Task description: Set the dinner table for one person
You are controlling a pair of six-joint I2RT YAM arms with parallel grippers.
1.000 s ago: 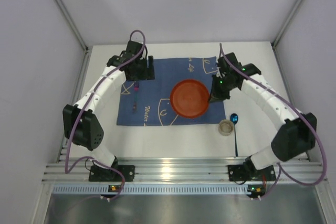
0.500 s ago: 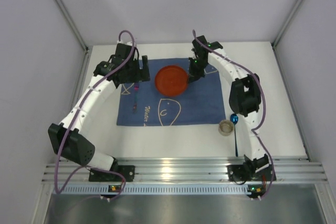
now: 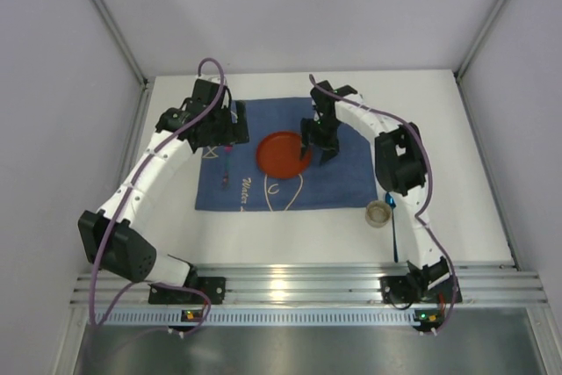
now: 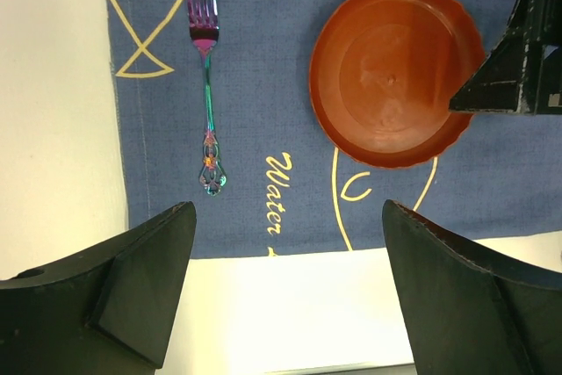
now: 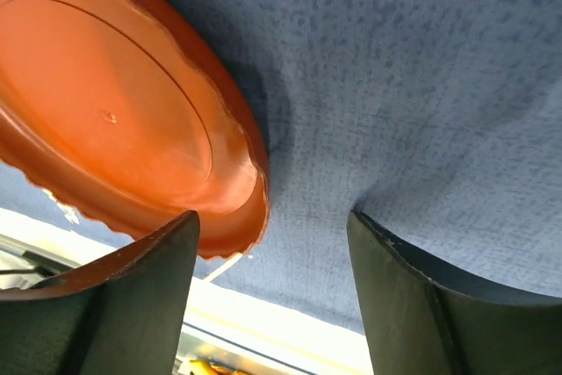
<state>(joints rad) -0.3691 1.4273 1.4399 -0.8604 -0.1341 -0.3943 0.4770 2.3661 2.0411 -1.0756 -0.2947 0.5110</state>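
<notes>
The cloth (image 3: 342,183) is mottled denim blue, crossed by thin pale-yellow lines, loops and script lettering. The plate (image 3: 277,153) on it is plain orange-red with a scalloped rim, and the fork (image 4: 207,85) shimmers rainbow, purple at the tines running to teal and gold down the handle. The worktop (image 3: 457,164) is plain white with a ribbed silver rail (image 3: 299,285) along its near edge, the small cup (image 3: 378,213) at the right is pale beige, and the left tool (image 4: 287,210) and right tool (image 5: 272,217) are black, on white arms (image 3: 149,173) with purple cables (image 3: 112,261).
</notes>
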